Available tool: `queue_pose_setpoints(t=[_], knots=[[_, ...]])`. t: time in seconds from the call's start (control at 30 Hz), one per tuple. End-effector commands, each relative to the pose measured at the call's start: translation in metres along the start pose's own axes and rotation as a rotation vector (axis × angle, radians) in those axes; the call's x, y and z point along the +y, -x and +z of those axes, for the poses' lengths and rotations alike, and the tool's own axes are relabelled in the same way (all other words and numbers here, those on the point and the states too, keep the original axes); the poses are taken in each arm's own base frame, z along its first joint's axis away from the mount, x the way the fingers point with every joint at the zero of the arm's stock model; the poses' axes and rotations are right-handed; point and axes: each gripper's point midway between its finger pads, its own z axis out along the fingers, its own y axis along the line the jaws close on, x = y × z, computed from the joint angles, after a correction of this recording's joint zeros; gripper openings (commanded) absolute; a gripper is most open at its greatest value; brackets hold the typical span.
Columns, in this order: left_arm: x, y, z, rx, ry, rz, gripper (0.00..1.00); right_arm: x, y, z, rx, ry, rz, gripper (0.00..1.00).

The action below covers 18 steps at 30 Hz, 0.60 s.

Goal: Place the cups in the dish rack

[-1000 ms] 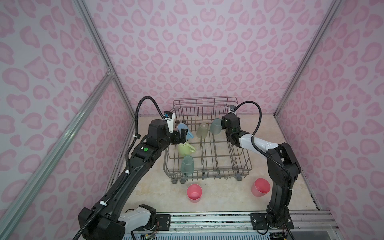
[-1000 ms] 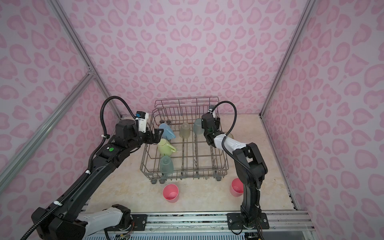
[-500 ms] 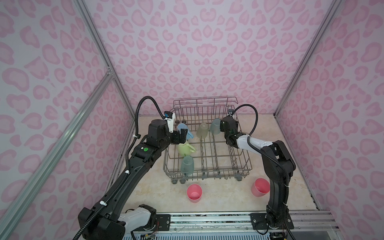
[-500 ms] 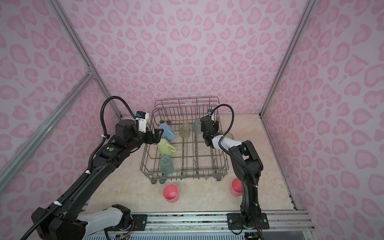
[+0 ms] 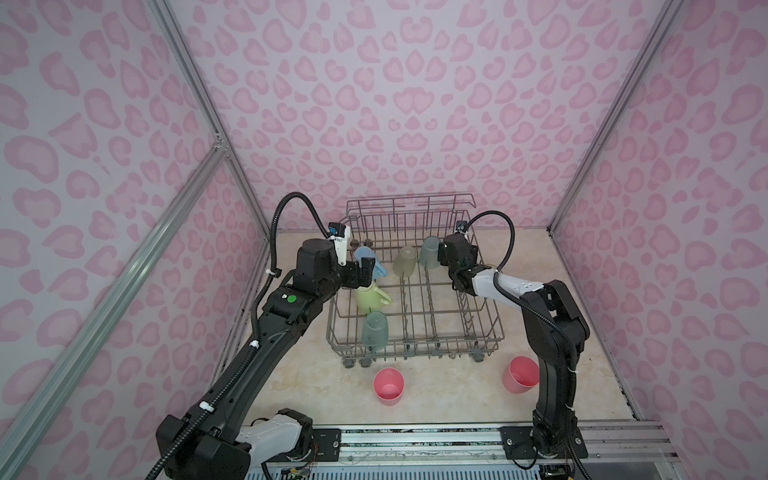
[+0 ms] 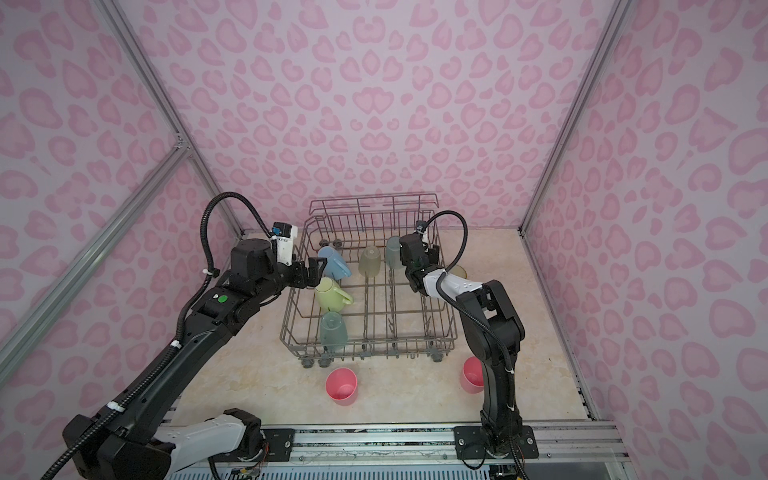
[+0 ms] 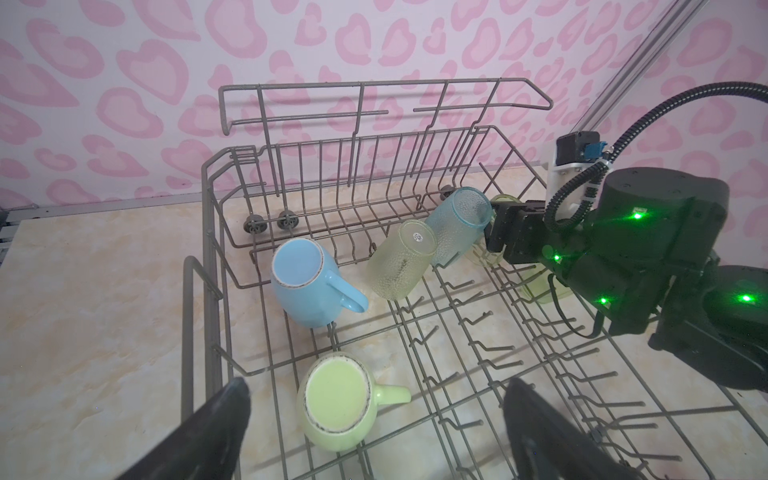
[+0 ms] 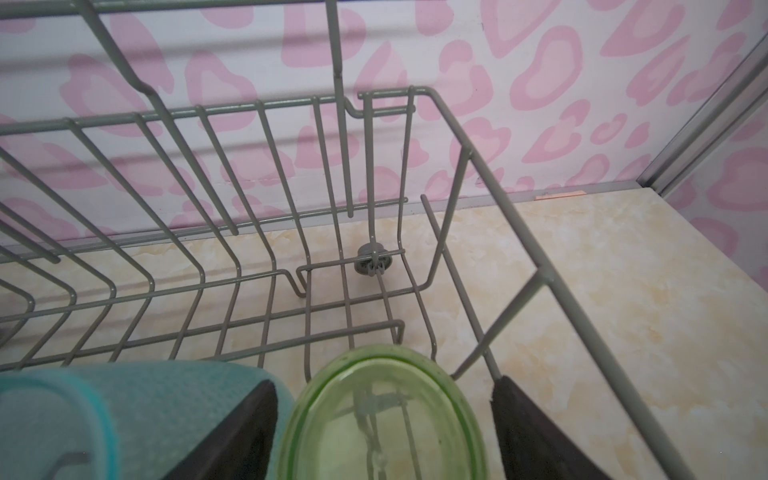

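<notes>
Plainly the chief hazard lies at the back right corner of the dish rack (image 5: 415, 345), where the lime-green cup (image 8: 382, 424) is bracketed by the right gripper (image 8: 384, 390). Its jaws are seen parted, with only slim gaps to the cup's walls, so no firm hold is judged. One finger (image 8: 249, 424) is wedged between this cup and the teal cup (image 8: 137, 411) just beside it. If the gripper were withdrawn askew, either light cup could be dragged off its tines or tipped against the rack's right wall.

The lime-green cup's long axis is set at a slant, with a round end turned up toward the wrist camera. That end is taken for the base, though this cannot be settled.

The left gripper (image 5: 360, 272) is held wide and empty over the pale-yellow mug (image 5: 371, 297) near the rack's left edge, and the mug could be knocked by a misjudged descent. A pink tumbler (image 5: 388, 385) and a second pink tumbler (image 5: 520, 374) are seen on the table before the rack's front edge.
</notes>
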Motion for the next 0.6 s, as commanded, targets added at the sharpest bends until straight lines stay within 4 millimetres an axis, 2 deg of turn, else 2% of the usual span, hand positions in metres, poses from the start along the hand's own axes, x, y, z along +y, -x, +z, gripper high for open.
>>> queue_pose_setpoints(t=[0.0,0.13,0.33,0.57], knots=[[0.0,0.006,0.001,-0.027,-0.001,0.007,0.97,-0.002,0.009,-0.007,-0.01,0.005,0.025,0.85],[0.0,0.005,0.002,-0.022,0.0,0.008,0.97,-0.001,0.028,-0.019,-0.032,0.029,0.042,0.9],[0.0,0.004,0.005,-0.016,0.003,0.006,0.97,-0.006,0.055,-0.042,-0.051,0.052,0.073,0.91],[0.001,0.003,0.006,-0.01,0.008,0.007,0.97,-0.028,0.091,-0.08,-0.083,0.083,0.14,0.89]])
